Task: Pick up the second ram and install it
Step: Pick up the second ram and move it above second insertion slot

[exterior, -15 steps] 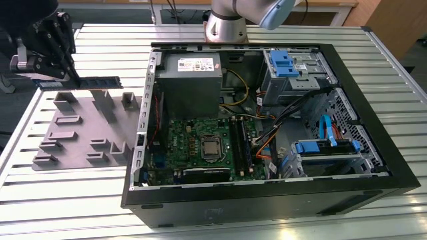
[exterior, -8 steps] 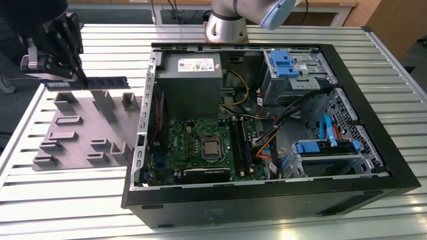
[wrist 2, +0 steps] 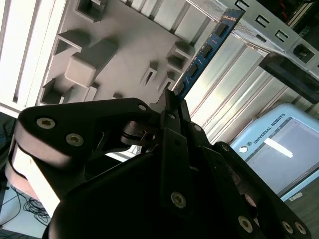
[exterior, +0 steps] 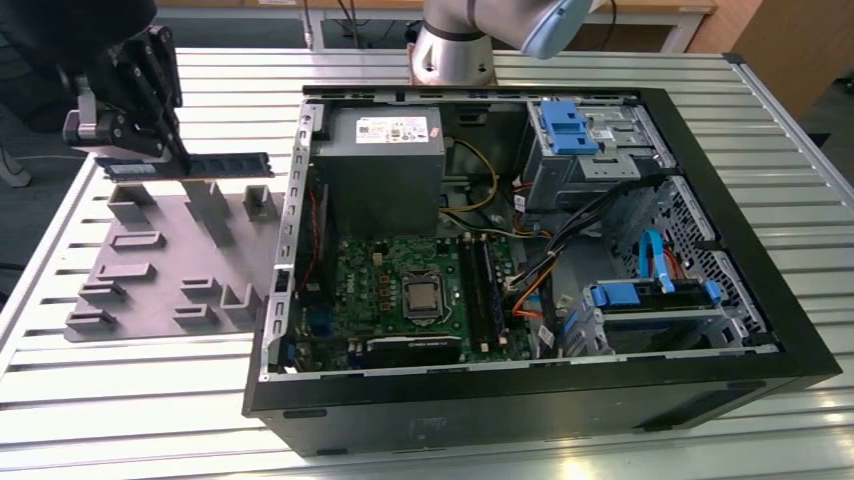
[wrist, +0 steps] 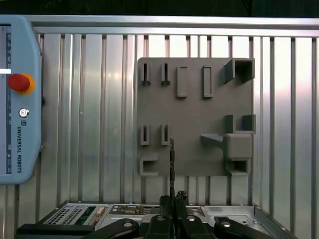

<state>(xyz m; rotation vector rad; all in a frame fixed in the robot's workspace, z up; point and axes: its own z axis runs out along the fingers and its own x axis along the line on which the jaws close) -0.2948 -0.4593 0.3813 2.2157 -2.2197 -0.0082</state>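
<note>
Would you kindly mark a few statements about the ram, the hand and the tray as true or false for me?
1. The hand is shut on one end of the second ram. True.
2. The second ram is seated in a slot on the motherboard. False: the hand holds it over the grey tray, outside the computer case.
3. The grey tray sits on the exterior view's right of the computer case. False: it sits on that view's left.
4. The computer case lies open with the motherboard exposed. True.
</note>
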